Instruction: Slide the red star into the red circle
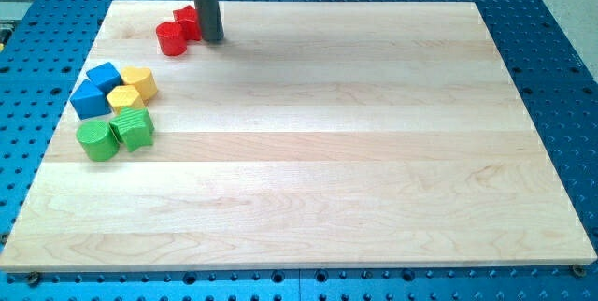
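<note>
The red circle is a short red cylinder near the board's top left. The red star sits just above and right of it, touching it, partly hidden behind the rod. My tip rests on the board right beside the red star, on its right side, and just right of the red circle.
A cluster sits at the view's left: two blue blocks, two yellow blocks, a green cylinder and a green block. The wooden board lies on a blue perforated table.
</note>
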Robot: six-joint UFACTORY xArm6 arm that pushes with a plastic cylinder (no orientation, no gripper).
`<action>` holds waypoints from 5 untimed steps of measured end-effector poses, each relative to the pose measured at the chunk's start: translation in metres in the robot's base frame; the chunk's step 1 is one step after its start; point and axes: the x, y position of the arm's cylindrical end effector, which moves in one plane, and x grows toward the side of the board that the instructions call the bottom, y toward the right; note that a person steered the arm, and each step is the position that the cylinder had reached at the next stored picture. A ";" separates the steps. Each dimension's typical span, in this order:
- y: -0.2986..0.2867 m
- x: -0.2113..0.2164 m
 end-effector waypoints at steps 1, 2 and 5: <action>0.001 0.032; -0.023 0.035; -0.100 0.006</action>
